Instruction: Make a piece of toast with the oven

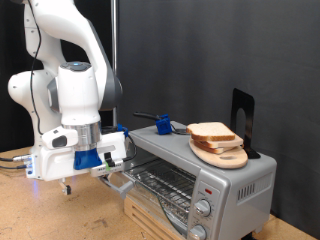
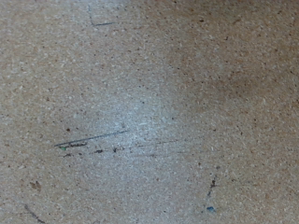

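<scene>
At the exterior view's left, the gripper (image 1: 68, 186) is hanging low over the table (image 1: 40, 215), pointing down, just beside the oven (image 1: 195, 175) and its lowered door (image 1: 150, 195). Its fingers are showing only as a small dark tip under the blue and white hand, and I cannot tell whether the jaws are spread or pressed together; nothing is showing between them. The oven is sitting at the exterior view's right, with its door hanging open toward the exterior view's bottom and the wire rack (image 1: 160, 180) showing inside; no bread is showing on the visible part of the rack. Two round knobs (image 1: 204, 209) are sitting on the front panel, one above the other. On the oven's top, a round wooden board (image 1: 222, 155) is carrying a stack of bread slices, and the toast (image 1: 210, 131) is lying on that stack, well apart from the gripper. A small blue object (image 1: 161, 124) is resting on the oven's top near the stack, toward the exterior view's left. Behind the bread, a dark upright piece (image 1: 243, 112) is standing. The wrist view is showing only the speckled tabletop (image 2: 149, 103) with a few dark scratches (image 2: 89, 142); no fingers are appearing in it.
</scene>
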Action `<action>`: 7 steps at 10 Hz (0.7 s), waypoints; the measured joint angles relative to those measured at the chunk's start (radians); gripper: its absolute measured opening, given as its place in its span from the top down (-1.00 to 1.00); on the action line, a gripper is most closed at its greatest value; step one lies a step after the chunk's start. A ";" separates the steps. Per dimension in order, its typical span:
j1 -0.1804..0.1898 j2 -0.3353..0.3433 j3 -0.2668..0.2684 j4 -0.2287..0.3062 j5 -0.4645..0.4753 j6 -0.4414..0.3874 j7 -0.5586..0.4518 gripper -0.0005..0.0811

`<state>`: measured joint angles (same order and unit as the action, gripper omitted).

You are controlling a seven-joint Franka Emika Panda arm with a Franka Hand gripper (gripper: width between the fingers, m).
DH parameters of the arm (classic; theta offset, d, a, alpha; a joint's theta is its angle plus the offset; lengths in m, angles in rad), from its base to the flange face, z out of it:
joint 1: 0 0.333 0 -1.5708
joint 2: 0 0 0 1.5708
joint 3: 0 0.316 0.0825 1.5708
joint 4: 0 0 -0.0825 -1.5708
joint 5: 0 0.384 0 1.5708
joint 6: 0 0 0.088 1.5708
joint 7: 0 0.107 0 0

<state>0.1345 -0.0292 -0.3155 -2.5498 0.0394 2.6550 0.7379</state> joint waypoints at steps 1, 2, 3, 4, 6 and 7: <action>0.001 -0.001 0.001 -0.005 0.049 0.006 -0.025 -0.98; 0.002 -0.001 0.003 -0.006 0.119 0.006 -0.062 -0.98; 0.003 0.000 0.004 -0.005 0.185 0.005 -0.088 -0.98; 0.006 0.000 0.006 0.008 0.238 0.005 -0.102 -0.98; 0.006 -0.008 0.011 0.028 0.297 -0.008 -0.138 -0.98; 0.006 -0.013 0.012 0.033 0.304 -0.017 -0.143 -0.98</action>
<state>0.1402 -0.0420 -0.3031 -2.5173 0.3429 2.6381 0.5952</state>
